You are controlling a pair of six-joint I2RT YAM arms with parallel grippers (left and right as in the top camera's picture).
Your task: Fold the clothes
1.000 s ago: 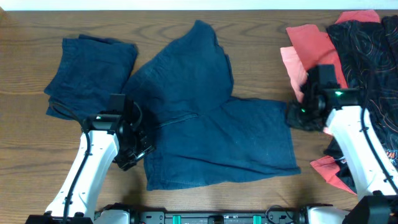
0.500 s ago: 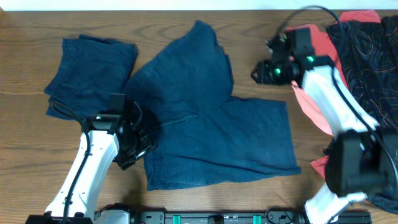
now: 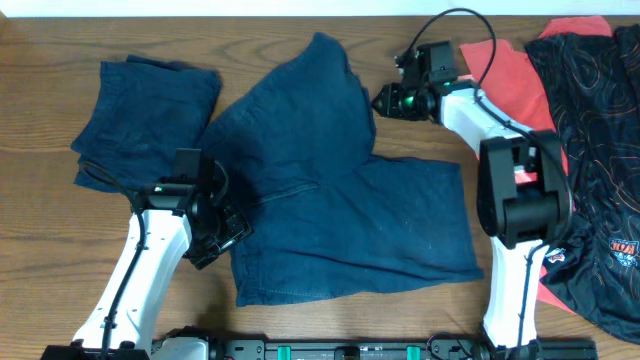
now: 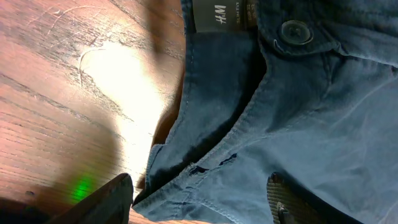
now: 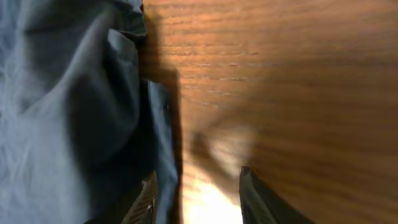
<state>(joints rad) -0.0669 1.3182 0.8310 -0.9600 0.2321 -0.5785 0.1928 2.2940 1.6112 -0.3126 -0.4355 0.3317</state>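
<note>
The right hand, released, has swung up to the top-centre hem of the shorts spread mid-frame on the desk, ready to grasp; the left hand, also released, straddles the waistband.

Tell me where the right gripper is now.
In the overhead view, the right gripper is far back, right of centre, beside the far leg of the navy shorts, left of the red garment.

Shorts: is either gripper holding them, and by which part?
Neither holds the shorts. The left gripper stands open over their waistband; the right gripper is open above the table, beside a leg's edge.
</note>
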